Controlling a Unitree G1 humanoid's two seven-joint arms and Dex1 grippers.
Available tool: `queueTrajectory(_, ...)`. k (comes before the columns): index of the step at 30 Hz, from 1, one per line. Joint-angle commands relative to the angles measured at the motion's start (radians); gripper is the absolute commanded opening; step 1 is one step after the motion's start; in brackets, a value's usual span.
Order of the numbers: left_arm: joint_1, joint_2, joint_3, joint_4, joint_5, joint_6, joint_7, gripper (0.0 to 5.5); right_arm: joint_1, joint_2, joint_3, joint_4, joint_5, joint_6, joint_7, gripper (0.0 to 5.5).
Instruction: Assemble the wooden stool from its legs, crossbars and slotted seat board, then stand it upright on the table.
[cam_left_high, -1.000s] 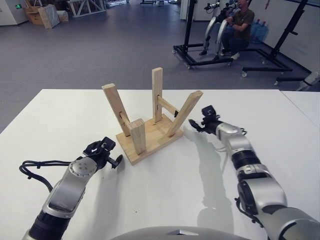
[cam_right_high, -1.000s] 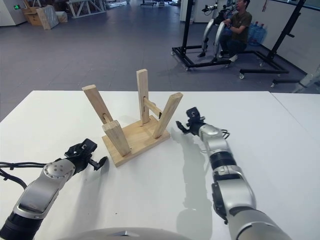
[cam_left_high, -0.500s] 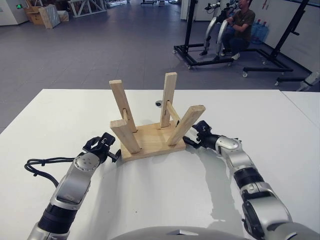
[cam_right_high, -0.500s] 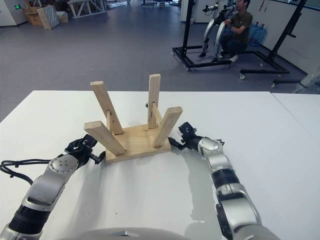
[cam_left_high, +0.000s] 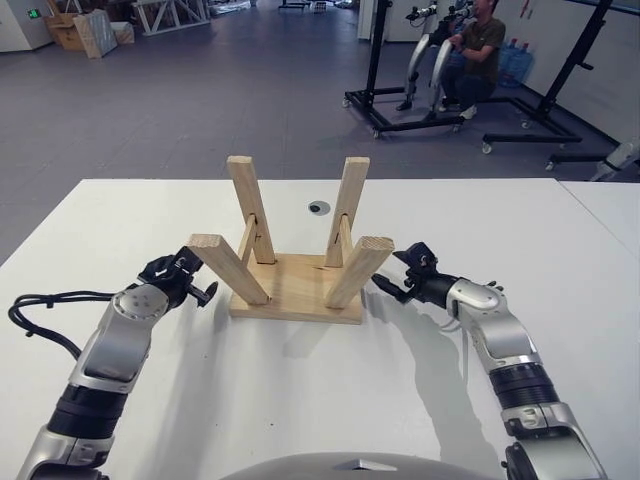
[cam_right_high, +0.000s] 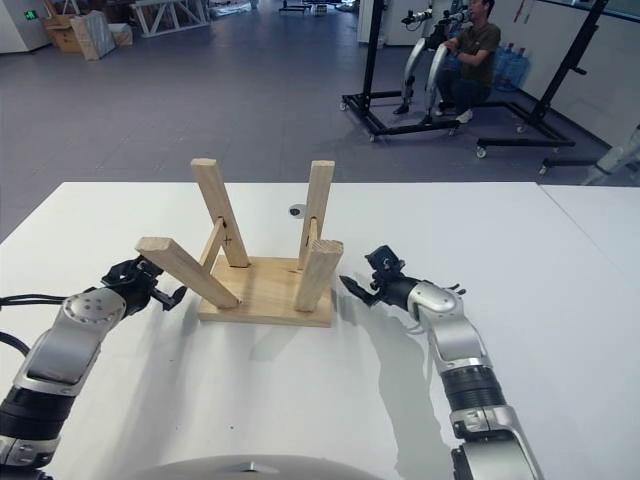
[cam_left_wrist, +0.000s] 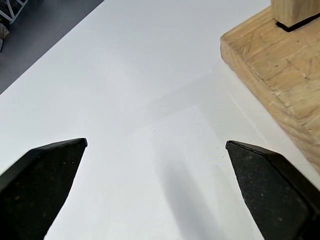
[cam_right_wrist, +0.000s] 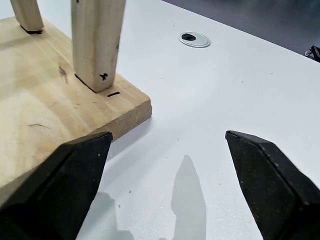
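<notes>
Stool (cam_left_high: 296, 288) upside down on the white worktop (cam_left_high: 300, 400): its slotted seat board (cam_right_high: 262, 290) lies flat near the middle, and 4 legs rise from it, splayed outward. The 2 near legs (cam_left_high: 229, 268) (cam_left_high: 357, 271) lean out to left and right, and the 2 far legs (cam_left_high: 251, 208) (cam_left_high: 347, 209) stand taller behind them. A short crossbar (cam_left_high: 247, 238) links the left pair.

The left end effector (cam_left_wrist: 156, 143) sits low over the worktop just left of the board's left edge, beside the near left leg, fingers spread wide and holding nothing. The right end effector (cam_right_wrist: 168, 134) is just right of the board's right corner, also spread wide and holding nothing.

A round cable port (cam_left_high: 319, 208) lies in the worktop beyond the stool. A black cable (cam_left_high: 40, 320) loops by the left arm. Wheeled black frames (cam_left_high: 400, 100) stand on the floor behind.
</notes>
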Motion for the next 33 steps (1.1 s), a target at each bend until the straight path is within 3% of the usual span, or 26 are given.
queueTrajectory(1,0.023,0.036,0.011,-0.073,-0.031,0.006,-0.066,5.11,-0.049,-0.048,-0.028,0.031,-0.003,-0.013,-0.005,4.19)
queueTrajectory(3,0.051,0.081,0.121,-0.125,-0.142,-0.061,-0.190,5.11,-0.046,-0.117,-0.058,0.002,0.027,-0.001,0.059,4.19)
queueTrajectory(5,0.102,0.138,0.333,-0.128,-0.334,-0.123,-0.398,5.11,-0.011,-0.229,-0.102,-0.049,0.084,-0.008,0.192,4.19)
queueTrajectory(7,0.160,0.234,0.565,-0.030,-0.569,-0.071,-0.695,5.11,0.060,-0.363,-0.181,-0.118,0.204,0.008,0.402,4.19)
queueTrajectory(9,0.184,0.319,0.666,0.066,-0.727,-0.010,-0.927,5.11,0.124,-0.455,-0.260,-0.159,0.340,0.039,0.602,4.19)
queueTrajectory(13,0.077,0.355,0.546,0.071,-0.832,0.020,-1.044,5.11,0.147,-0.446,-0.266,-0.272,0.545,0.151,0.745,4.19)
queueTrajectory(20,-0.142,0.310,0.330,0.128,-0.833,-0.029,-1.034,5.11,0.034,-0.288,-0.183,-0.399,0.636,0.226,0.558,4.19)
queueTrajectory(32,-0.184,0.229,0.200,0.191,-0.761,-0.130,-0.982,5.11,-0.047,-0.150,-0.025,-0.385,0.607,0.230,0.467,4.19)
queueTrajectory(33,-0.187,0.218,0.194,0.195,-0.759,-0.134,-0.975,5.13,-0.060,-0.137,-0.023,-0.376,0.603,0.229,0.453,3.98)
